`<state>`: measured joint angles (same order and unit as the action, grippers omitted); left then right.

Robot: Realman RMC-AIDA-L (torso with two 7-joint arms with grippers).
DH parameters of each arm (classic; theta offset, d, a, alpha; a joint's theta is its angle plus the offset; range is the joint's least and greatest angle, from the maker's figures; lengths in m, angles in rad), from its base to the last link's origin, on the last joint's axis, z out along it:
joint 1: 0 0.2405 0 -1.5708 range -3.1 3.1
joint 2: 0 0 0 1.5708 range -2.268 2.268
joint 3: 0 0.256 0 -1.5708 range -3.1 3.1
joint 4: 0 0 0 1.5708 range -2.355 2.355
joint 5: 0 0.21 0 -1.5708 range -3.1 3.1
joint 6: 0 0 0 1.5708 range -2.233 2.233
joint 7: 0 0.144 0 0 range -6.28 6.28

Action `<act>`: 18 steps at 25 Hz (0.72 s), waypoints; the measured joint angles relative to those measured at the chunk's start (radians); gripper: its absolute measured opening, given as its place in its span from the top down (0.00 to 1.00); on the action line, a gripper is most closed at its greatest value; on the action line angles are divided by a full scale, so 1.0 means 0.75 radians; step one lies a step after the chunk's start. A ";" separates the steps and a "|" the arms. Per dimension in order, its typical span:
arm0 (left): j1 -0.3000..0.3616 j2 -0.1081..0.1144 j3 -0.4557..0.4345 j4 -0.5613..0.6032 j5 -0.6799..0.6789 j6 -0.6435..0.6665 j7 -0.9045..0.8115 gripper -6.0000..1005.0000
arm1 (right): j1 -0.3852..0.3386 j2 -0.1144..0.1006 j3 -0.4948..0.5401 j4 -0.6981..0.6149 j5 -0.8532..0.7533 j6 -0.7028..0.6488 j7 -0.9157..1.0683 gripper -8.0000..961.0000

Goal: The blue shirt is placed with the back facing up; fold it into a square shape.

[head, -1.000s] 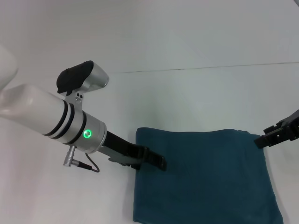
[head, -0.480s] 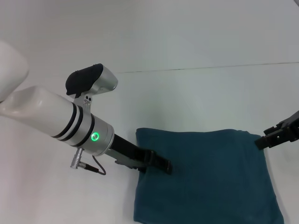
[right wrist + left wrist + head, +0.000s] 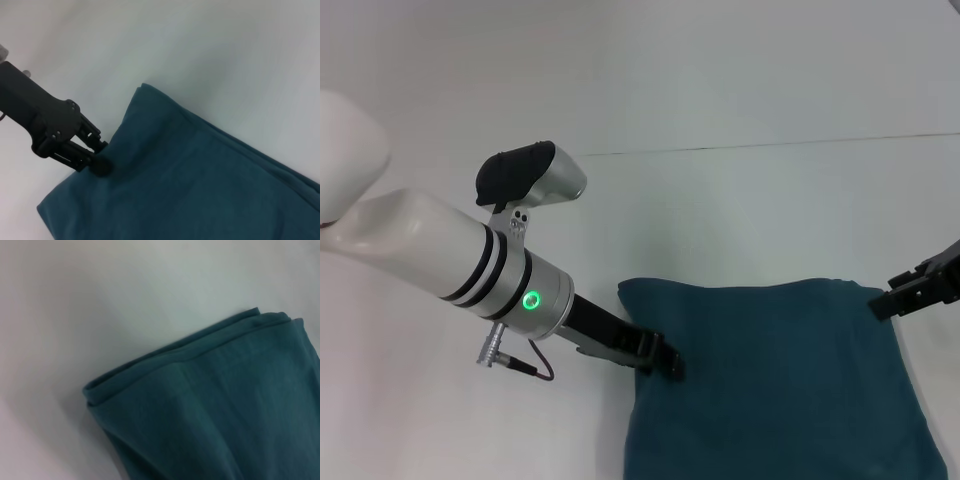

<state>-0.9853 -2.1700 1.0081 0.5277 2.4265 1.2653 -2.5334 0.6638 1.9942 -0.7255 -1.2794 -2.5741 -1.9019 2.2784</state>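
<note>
The blue shirt (image 3: 780,380) lies folded into a thick, roughly square pad on the white table, plain side up, with stacked layers showing at its corner (image 3: 100,390). My left gripper (image 3: 670,365) is partly open and closing, and its tips press on the pad's left edge; the right wrist view shows the left gripper (image 3: 100,164) touching the cloth there. No cloth is pinched between the fingers yet. My right gripper (image 3: 882,304) hovers at the pad's far right corner.
The white table (image 3: 720,220) surrounds the pad, with a thin dark seam (image 3: 770,146) running across it farther back. The left forearm (image 3: 470,260) reaches in over the table at the left. The pad's near edge runs out of the head view.
My left gripper has moved right, and the pad's left edge has shifted right with it. The right gripper has barely moved.
</note>
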 joint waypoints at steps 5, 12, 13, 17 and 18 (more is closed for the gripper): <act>-0.001 -0.001 0.001 0.000 -0.001 -0.006 0.001 0.57 | -0.006 0.001 0.000 0.000 0.000 0.003 -0.004 0.44; 0.000 0.002 0.000 0.005 -0.017 -0.024 0.022 0.87 | -0.018 0.010 0.005 0.000 0.002 0.008 -0.016 0.44; -0.002 0.003 -0.002 0.010 -0.017 -0.029 0.025 0.88 | -0.021 0.011 0.007 0.000 0.004 0.011 -0.021 0.44; -0.019 0.011 0.000 0.029 -0.015 -0.053 0.046 0.93 | -0.027 0.012 0.012 0.000 0.006 0.016 -0.033 0.44; -0.026 0.014 0.001 0.034 -0.012 -0.054 0.050 0.95 | -0.027 0.012 0.012 0.000 0.006 0.018 -0.034 0.44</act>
<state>-1.0050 -2.1591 1.0085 0.5529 2.4177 1.2249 -2.4958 0.6433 2.0033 -0.7167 -1.2794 -2.5696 -1.8887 2.2528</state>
